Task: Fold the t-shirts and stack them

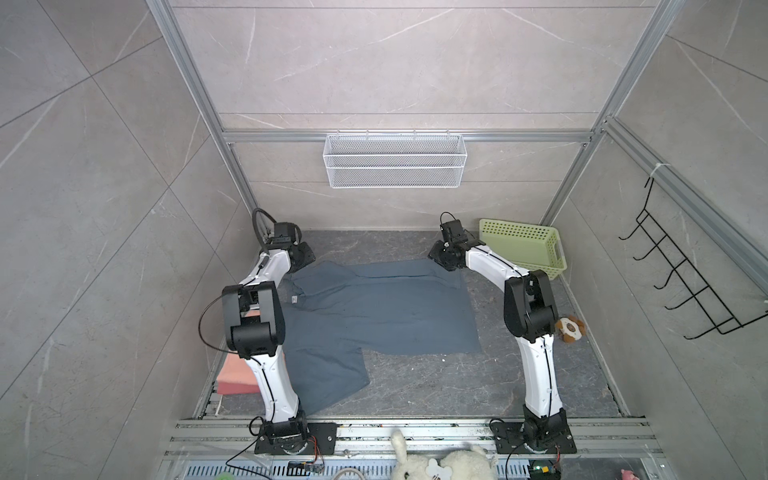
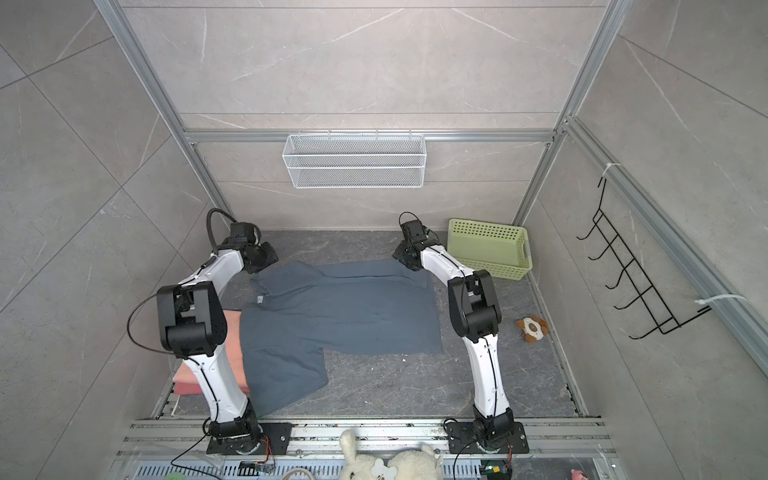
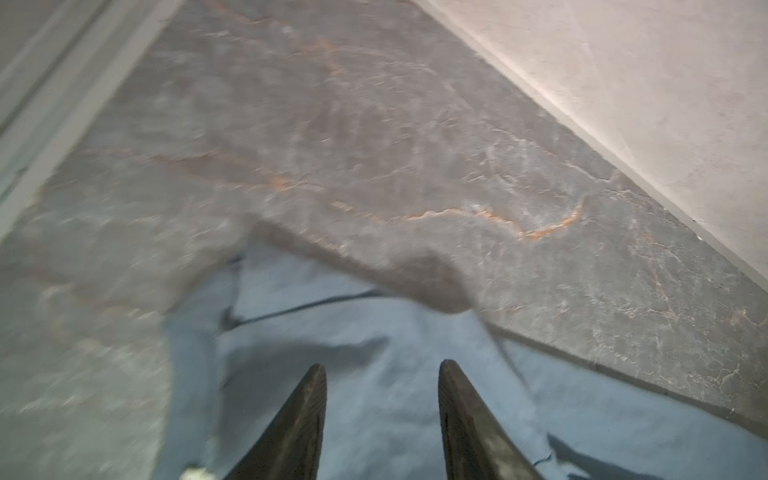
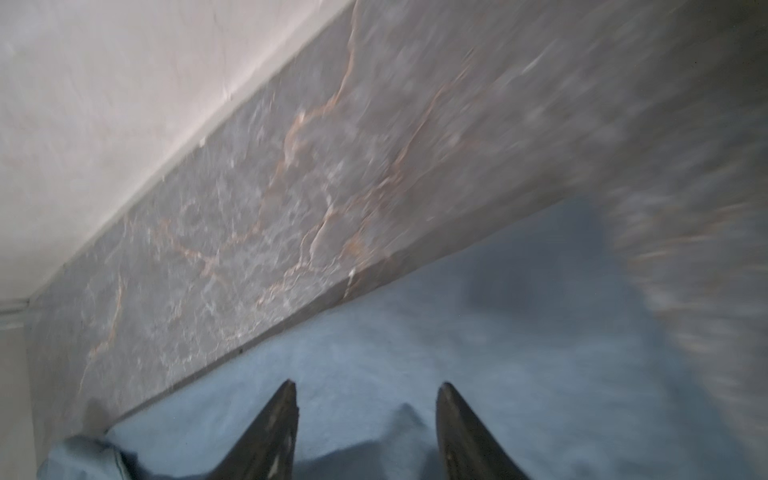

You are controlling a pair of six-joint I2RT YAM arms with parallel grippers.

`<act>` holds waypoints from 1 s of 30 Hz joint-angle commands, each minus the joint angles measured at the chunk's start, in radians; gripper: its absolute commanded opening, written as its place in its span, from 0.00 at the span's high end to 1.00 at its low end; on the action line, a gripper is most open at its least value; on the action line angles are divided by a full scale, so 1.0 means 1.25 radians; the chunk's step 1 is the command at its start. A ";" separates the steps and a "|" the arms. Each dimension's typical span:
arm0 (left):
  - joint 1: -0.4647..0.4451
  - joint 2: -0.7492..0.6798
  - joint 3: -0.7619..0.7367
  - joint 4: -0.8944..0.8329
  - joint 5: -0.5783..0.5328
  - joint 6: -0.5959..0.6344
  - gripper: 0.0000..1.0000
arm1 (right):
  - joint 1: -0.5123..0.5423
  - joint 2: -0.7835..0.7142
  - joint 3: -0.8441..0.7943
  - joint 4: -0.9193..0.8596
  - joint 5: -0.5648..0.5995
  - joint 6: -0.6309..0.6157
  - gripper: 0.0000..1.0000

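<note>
Cell: grey tiled walls, aluminium frame, dark marbled table (image 1: 436, 386). A white wire basket (image 1: 395, 162) hangs on the back rail and a black hook rack (image 1: 685, 282) on the right wall.

Blue shirt (image 1: 374, 316) (image 2: 332, 316): spread flat mid-table, lying sideways with its collar to the left, where a white label (image 1: 295, 299) shows. One sleeve reaches toward the near left edge. A strip along the far edge looks doubled over.

Pink shirts (image 1: 237, 374) (image 2: 191, 374): a folded pile at the near left table edge, partly behind the left arm. The blue shirt's edge lies against or over them.

Left gripper (image 3: 382, 365): over the shirt's far left corner. Jaws apart, nothing between them, blue cloth below. The view is blurred, but the gripper is above the cloth, not touching it.

Right gripper (image 4: 368, 383): over the shirt's far right corner. Jaws apart and empty, with a small ridge of cloth below the gap. This view is also blurred.

Green basket (image 1: 523, 247): far right corner, just behind the right arm. Toy (image 1: 570, 328): right edge, clear of the shirt.
</note>
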 commanded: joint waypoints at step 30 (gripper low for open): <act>-0.086 0.202 0.196 -0.092 -0.063 0.019 0.59 | 0.040 0.015 -0.026 -0.157 0.009 -0.098 0.50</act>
